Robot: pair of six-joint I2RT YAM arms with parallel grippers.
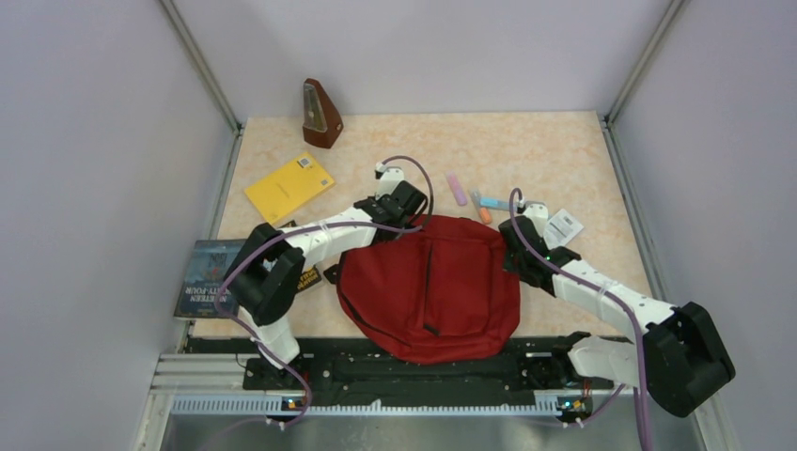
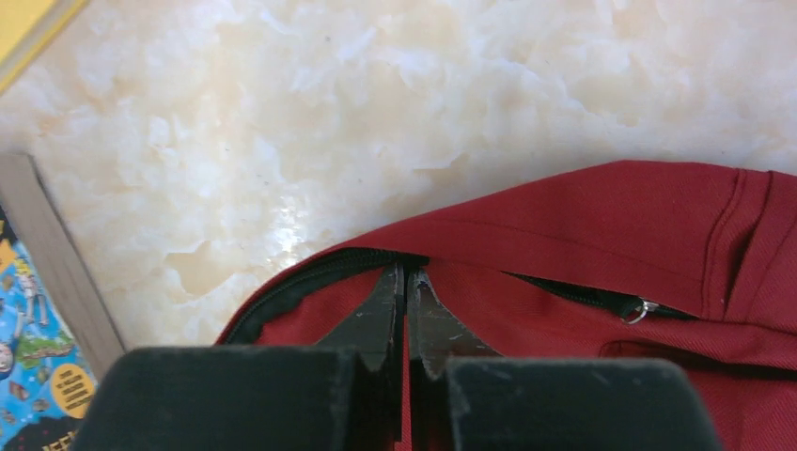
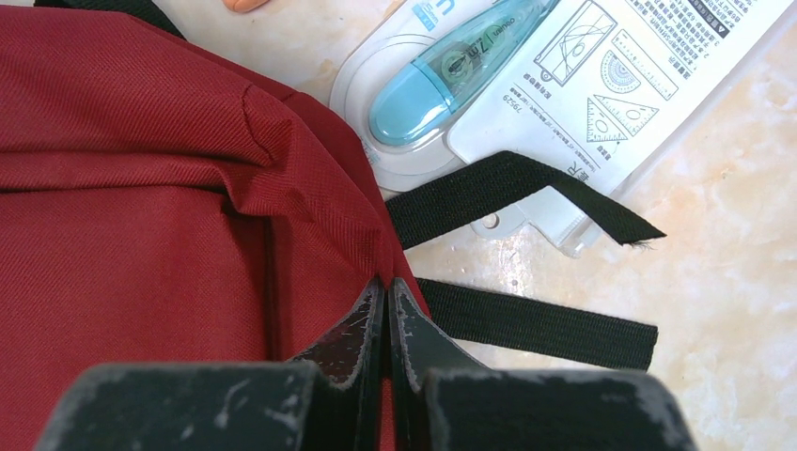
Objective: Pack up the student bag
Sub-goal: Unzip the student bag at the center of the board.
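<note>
1. The student bag lies flat at the near centre of the table, between the two arms, with its front face up.
2. The left gripper is closed at the bag's far-left rim. Its tips meet on the black zip trim and appear to nip the fabric there.
3. The right gripper is likewise closed on the bag's far-right edge, just beside a loose black strap.
4. Judgement: holding opposite corners steadies the soft bag so its mouth can be opened. The zip pull sits untouched to one side.
5. Nothing is seen inside the bag yet. The packaged correction tape touches the bag's edge, while the yellow book and the metronome lie apart.
</note>
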